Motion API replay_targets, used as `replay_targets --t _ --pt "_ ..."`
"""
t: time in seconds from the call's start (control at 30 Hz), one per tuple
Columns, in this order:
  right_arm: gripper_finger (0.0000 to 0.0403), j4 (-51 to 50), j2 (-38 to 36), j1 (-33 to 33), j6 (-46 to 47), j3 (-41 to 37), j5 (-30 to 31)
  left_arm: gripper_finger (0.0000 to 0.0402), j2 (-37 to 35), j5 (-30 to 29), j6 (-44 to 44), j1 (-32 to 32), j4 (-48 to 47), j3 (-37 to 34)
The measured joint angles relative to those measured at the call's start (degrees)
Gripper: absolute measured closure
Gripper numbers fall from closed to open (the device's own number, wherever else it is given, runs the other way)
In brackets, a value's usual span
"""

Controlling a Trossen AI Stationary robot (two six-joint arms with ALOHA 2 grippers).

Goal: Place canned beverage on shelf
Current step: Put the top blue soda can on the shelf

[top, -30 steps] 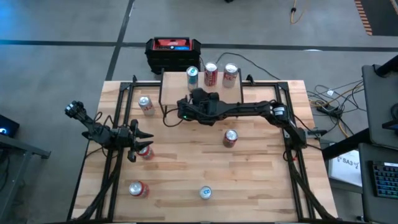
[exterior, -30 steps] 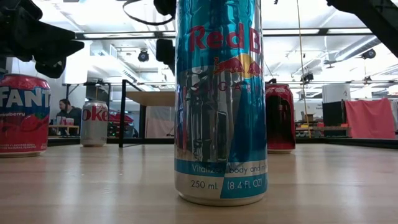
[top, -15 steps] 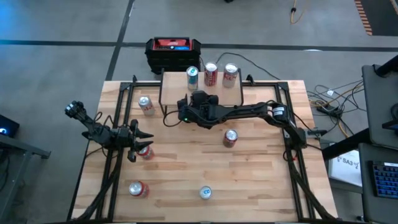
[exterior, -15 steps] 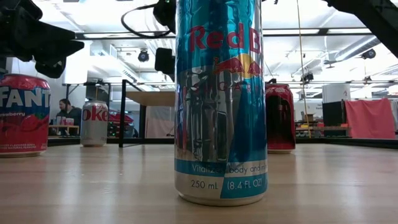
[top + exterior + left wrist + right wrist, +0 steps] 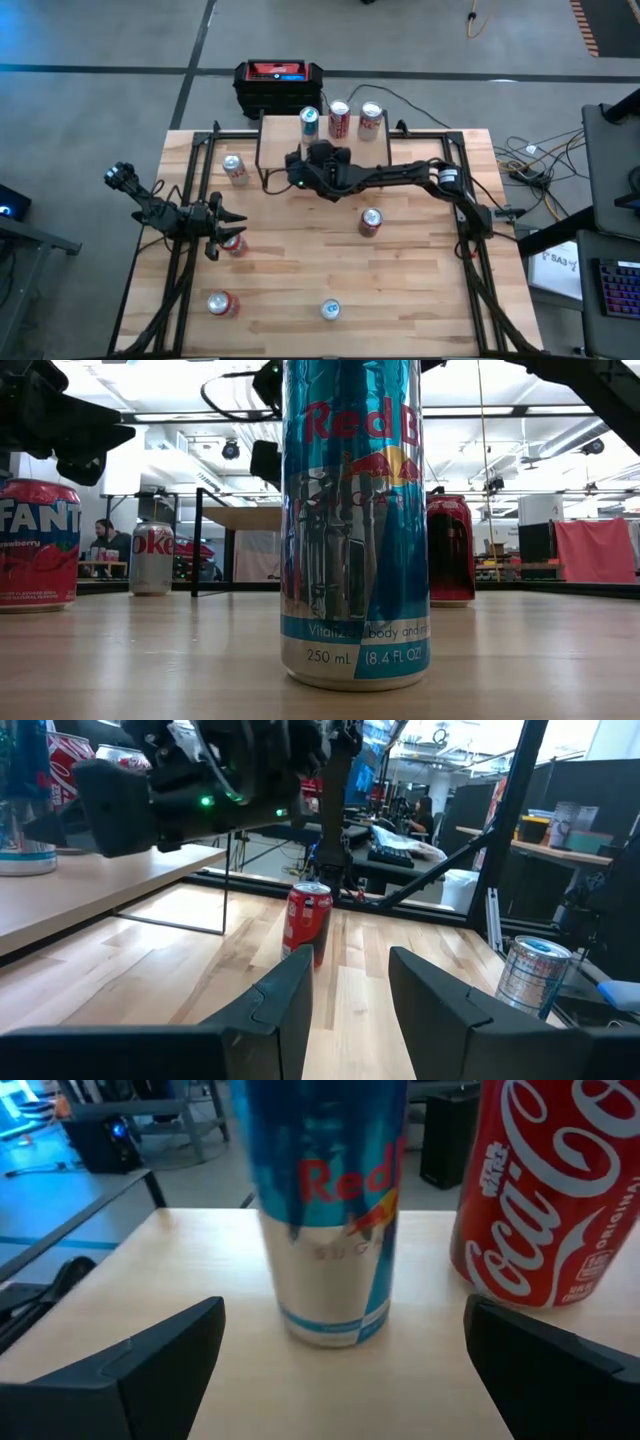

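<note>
Right claw (image 5: 308, 152), fingers spread and empty, is shown just in front of the blue can (image 5: 325, 1210) already standing on the shelf (image 5: 275, 145); a straight, level retreat is advised so neighbouring cans are not tipped.

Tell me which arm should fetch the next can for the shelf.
Left. The left gripper hangs open right over a red can at the table's left side. The right gripper is open at the shelf, beside the Red Bull can standing there, farther from the loose cans.
</note>
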Motion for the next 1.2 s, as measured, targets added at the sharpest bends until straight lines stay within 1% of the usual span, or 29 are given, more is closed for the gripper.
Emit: replay_targets --t 0.23,0.37,0.53,0.97,1.1,1.2 --pt "0.0016 0.5 0.0 -0.9 0.2 -0.3 -0.6 0.0283 0.0 0.0 0.0 0.0 0.0 0.0" --pt "0.0034 0.9 0.0 -0.8 0.3 -0.3 -0.7 0.0283 0.0 0.0 0.0 0.0 0.0 0.0" --pt "0.0085 1.0 0.0 -1.2 0.4 -0.4 -0.6 0.0283 0.0 0.0 0.0 0.0 0.0 0.0" --pt "0.0244 1.1 0.0 -1.6 0.4 -0.4 -0.8 0.0283 0.0 0.0 0.0 0.0 0.0 0.0" --pt "0.0285 1.1 0.0 -1.6 0.4 -0.4 -1.3 0.0283 0.0 0.0 0.0 0.0 0.0 0.0" --pt "0.0307 1.1 0.0 -1.7 0.4 -0.4 -2.7 0.0283 0.0 0.0 0.0 0.0 0.0 0.0"
